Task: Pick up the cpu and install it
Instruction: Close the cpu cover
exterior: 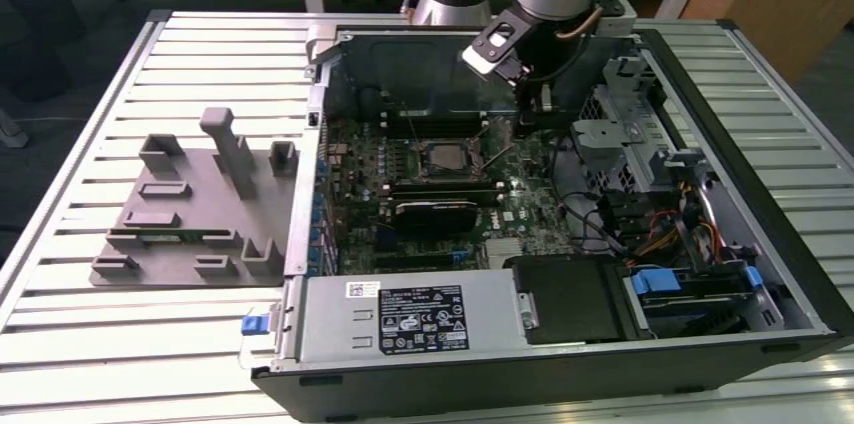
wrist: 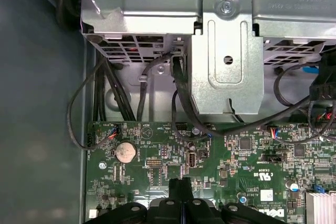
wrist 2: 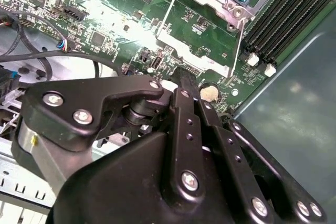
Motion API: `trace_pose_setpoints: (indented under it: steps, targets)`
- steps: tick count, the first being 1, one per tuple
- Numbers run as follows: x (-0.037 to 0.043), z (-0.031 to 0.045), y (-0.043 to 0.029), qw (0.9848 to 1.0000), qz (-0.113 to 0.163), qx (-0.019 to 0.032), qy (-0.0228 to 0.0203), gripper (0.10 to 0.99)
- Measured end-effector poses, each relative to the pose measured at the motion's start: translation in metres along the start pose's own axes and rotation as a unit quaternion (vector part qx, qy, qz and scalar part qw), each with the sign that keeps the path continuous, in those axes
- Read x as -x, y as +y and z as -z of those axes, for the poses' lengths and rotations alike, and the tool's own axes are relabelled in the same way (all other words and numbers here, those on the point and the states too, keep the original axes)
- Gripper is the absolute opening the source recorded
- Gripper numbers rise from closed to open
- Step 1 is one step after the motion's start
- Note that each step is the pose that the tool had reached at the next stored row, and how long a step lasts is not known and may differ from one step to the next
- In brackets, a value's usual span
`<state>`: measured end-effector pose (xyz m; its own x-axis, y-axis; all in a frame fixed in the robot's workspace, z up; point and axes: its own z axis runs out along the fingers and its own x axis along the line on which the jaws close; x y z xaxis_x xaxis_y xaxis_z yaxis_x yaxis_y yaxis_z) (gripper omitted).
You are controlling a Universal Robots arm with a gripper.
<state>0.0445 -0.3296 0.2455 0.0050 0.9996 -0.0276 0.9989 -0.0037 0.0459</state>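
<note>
**Cpu (exterior: pixel 438 156) seated in the socket; gripper (exterior: pixel 529 126) hanging beside it, closed and empty.**
The silver-topped cpu is lying in the socket (exterior: pixel 438 172) at the centre of the exterior view, on the green motherboard (exterior: pixel 523 202) inside the open computer case (exterior: pixel 400 384). The gripper is hovering over the board just to the exterior view's right of the socket. In the first wrist view its fingers (wrist: pixel 176 190) are pressing together with nothing between them. A grey parts tray (exterior: pixel 187 204) is resting on the table (exterior: pixel 80 344) at the exterior view's left.
</note>
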Motion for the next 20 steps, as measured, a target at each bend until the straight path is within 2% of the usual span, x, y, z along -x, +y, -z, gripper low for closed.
trace_pose_setpoints:
  steps: [4, 9, 18, 20]
  targets:
    - [0.0000, 0.0001, -0.0051, 1.0000, 0.000, 0.0000, 0.0000, 0.106]
    - [0.0001, 0.0006, -0.0158, 1.0000, 0.000, 0.0000, 0.0000, 0.106]
    - [-0.0001, 0.0019, -0.0463, 1.0000, -0.001, 0.0008, 0.0017, 0.106]
    - [-0.0001, 0.0022, -0.0503, 1.0000, -0.001, 0.0008, 0.0016, 0.106]
